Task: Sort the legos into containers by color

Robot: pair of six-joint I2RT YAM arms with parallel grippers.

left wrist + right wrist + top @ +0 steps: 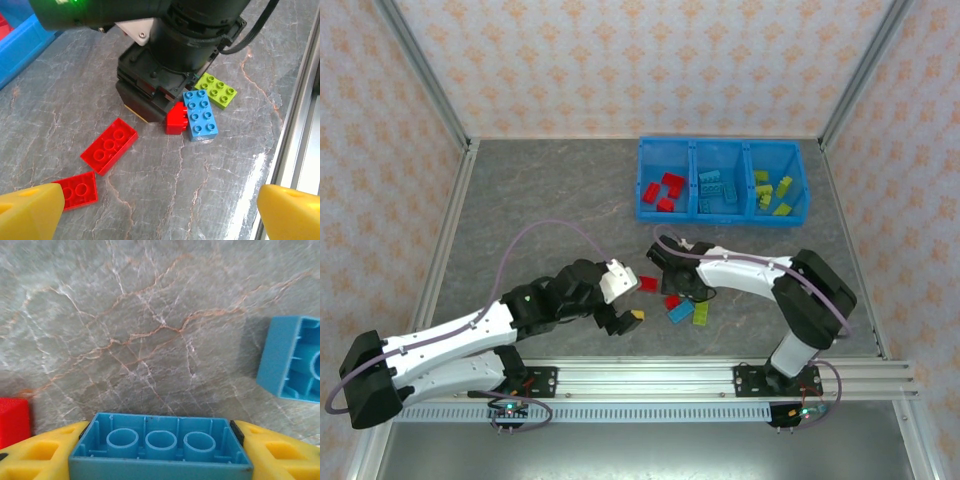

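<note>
Clamping edge-cropped blue lego: right claw

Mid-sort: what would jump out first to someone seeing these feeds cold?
The blue bin at the far side of the table, its three compartments holding red, blue and green bricks. Nearer, the right gripper pinches a light blue brick, hollow side facing its camera, with loose red bricks beside.

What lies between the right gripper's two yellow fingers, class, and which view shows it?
A light blue brick, hollow underside toward the camera, sits between the fingers of the right gripper, which meet its two ends. The right wrist view shows it.
</note>
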